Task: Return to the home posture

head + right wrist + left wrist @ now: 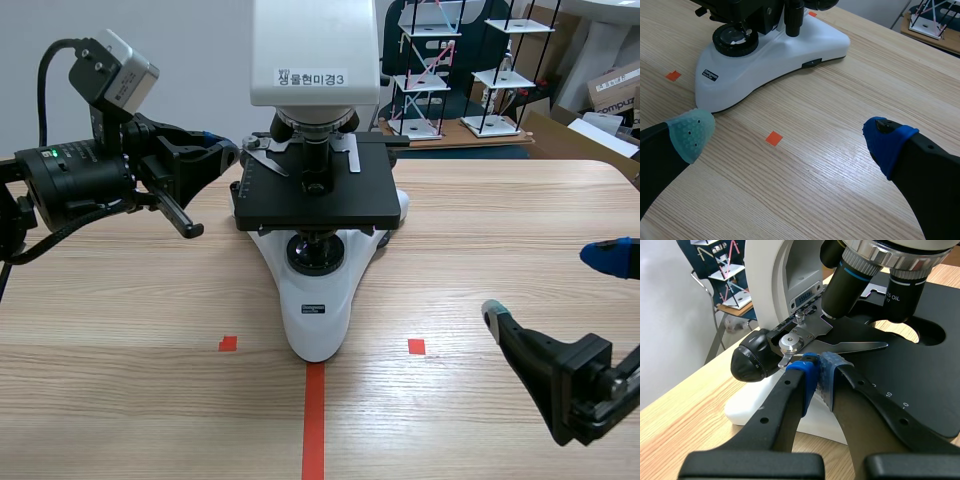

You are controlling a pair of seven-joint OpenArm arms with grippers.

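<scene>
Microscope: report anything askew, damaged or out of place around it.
Nothing stands out. The microscope stands upright and intact. The left tool is shut right by its stage clip; the right tool is open over the table, apart from its base.

You see the microscope (316, 180) standing mid-table (500, 240), base toward the robot. The left gripper (819, 369) sits at the left rear corner of the stage (350, 195), just beside the slide clip (840, 344). The right gripper (787, 137) hangs over the table right of the base, well apart from it. Racks (430, 70) stand behind the table.
</scene>
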